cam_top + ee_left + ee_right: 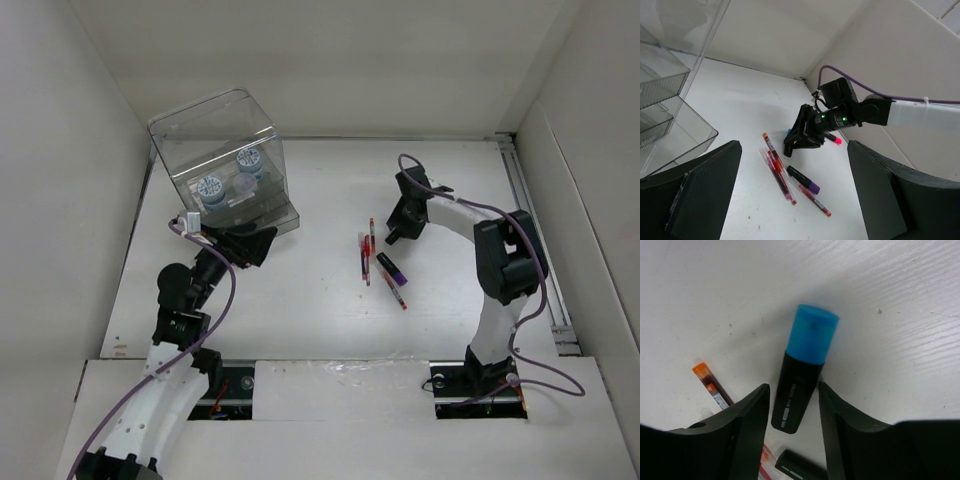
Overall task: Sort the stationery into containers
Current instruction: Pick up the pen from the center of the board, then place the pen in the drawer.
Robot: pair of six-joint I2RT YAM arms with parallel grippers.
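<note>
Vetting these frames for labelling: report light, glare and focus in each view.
Top external: even soft light, faint reflections on the clear organiser box. Left wrist: its own fingers dark and slightly soft; red pens sharp. Right wrist: blue-capped marker crisp, soft shadow at its left.

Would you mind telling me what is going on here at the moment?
Two robot arms are sorting stationery into a clear organiser box. The right gripper is down at the table, its fingers either side of a blue-capped marker; whether it has closed on it is unclear. The left gripper hangs open beside the box's front drawers, holding nothing. Two blue-and-white rolls sit inside the box. Several red pens and a purple-ended marker lie unsorted on the table.
</note>
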